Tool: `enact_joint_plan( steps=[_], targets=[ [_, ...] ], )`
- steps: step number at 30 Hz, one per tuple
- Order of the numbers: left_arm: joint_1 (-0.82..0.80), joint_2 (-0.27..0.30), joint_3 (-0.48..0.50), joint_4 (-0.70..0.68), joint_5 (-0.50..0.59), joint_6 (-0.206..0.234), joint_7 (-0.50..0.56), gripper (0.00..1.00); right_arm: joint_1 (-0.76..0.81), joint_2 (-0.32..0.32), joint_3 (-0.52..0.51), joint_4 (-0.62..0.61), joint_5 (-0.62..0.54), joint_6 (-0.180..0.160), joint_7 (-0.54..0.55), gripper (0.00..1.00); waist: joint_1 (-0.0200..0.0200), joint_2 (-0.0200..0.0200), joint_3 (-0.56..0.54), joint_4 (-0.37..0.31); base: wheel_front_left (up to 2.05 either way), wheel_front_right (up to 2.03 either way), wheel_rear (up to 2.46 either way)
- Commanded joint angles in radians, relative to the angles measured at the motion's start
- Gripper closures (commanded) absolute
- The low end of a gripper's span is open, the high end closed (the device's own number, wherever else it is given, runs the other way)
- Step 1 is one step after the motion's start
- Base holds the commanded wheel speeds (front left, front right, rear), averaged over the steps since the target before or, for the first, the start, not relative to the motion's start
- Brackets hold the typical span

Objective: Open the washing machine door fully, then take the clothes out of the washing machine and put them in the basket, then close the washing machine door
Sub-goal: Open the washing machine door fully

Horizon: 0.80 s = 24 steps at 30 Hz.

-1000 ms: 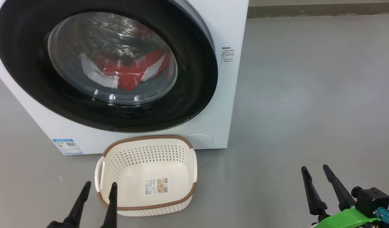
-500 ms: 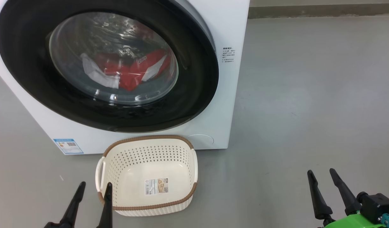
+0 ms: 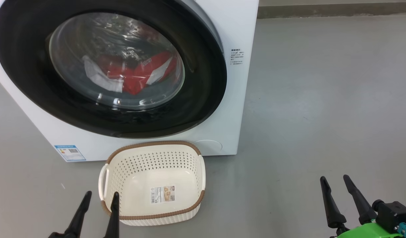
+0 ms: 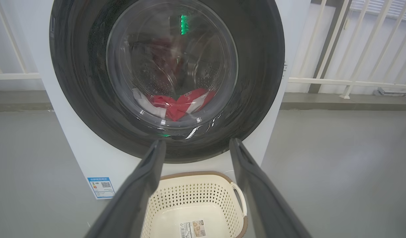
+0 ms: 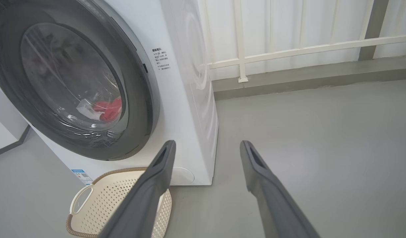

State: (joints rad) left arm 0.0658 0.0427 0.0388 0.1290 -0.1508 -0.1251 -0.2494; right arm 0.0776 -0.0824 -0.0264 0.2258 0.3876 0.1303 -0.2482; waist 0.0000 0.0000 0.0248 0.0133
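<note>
Washing machine stands ahead and to my left, with open grey floor all along its right side (ample room for a door swing and an arm).

Washing machine door looks shut flat against the front, so the first step is not yet done. Its right rim is the edge nearer my right arm, up and to the left of that claw. I cannot tell the hinge side.

Basket is empty, on the floor just before the machine, below the door's lower rim.

Clothes lie behind the glass, low in the drum.

Left claw is spread wide and holds nothing, tips beside the basket's near left corner.

Right claw is spread wide and empty, over bare floor, well apart from everything.

Judgement: the right arm takes the door.
</note>
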Motion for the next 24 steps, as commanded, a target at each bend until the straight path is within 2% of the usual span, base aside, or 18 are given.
enact_joint_plan(
  steps=[1, 2, 3, 4, 10, 19, 24],
  targets=[
    [-0.013, 0.008, 0.027, -0.022, -0.008, -0.005, -0.012, 0.00, -0.030, -0.009, 0.026, -0.028, 0.017, 0.000, -0.014, 0.00, 0.0000, 0.0000, 0.000, 0.001, 0.00, 0.00, 0.00],
    [-0.013, 0.008, 0.025, -0.022, -0.009, -0.005, -0.012, 0.00, -0.036, -0.009, 0.029, -0.029, 0.024, 0.000, -0.014, 0.59, 0.0000, 0.0000, 0.000, 0.002, 0.00, 0.00, 0.00],
    [-0.013, 0.008, 0.022, -0.022, -0.010, -0.005, -0.012, 0.00, -0.041, -0.010, 0.034, -0.029, 0.032, 0.000, -0.014, 0.89, 0.0000, 0.0000, 0.001, 0.003, 0.00, 0.00, 0.00],
    [-0.014, 0.008, 0.019, -0.022, -0.011, -0.005, -0.012, 0.00, -0.049, -0.010, 0.038, -0.028, 0.041, 0.000, -0.014, 1.00, 0.0000, 0.0000, 0.001, 0.004, 0.00, 0.00, 0.00],
    [-0.024, 0.008, 0.013, -0.024, -0.019, -0.005, -0.012, 0.00, -0.122, -0.004, 0.061, -0.026, 0.120, 0.000, -0.014, 1.00, 0.0000, 0.0000, 0.014, 0.010, 0.00, 0.00, 0.00],
    [-0.061, 0.008, -0.008, -0.027, -0.032, -0.006, -0.012, 0.00, -0.350, 0.008, 0.126, 0.004, 0.299, 0.000, -0.014, 1.00, 0.0000, 0.0000, 0.062, 0.040, 0.00, 0.00, 0.00],
    [-0.090, 0.008, -0.020, -0.028, -0.041, -0.006, -0.012, 0.00, -0.474, -0.010, 0.139, 0.019, 0.367, 0.000, -0.014, 1.00, 0.0000, 0.0000, 0.104, 0.071, 0.00, 0.00, 0.00]
  ],
)
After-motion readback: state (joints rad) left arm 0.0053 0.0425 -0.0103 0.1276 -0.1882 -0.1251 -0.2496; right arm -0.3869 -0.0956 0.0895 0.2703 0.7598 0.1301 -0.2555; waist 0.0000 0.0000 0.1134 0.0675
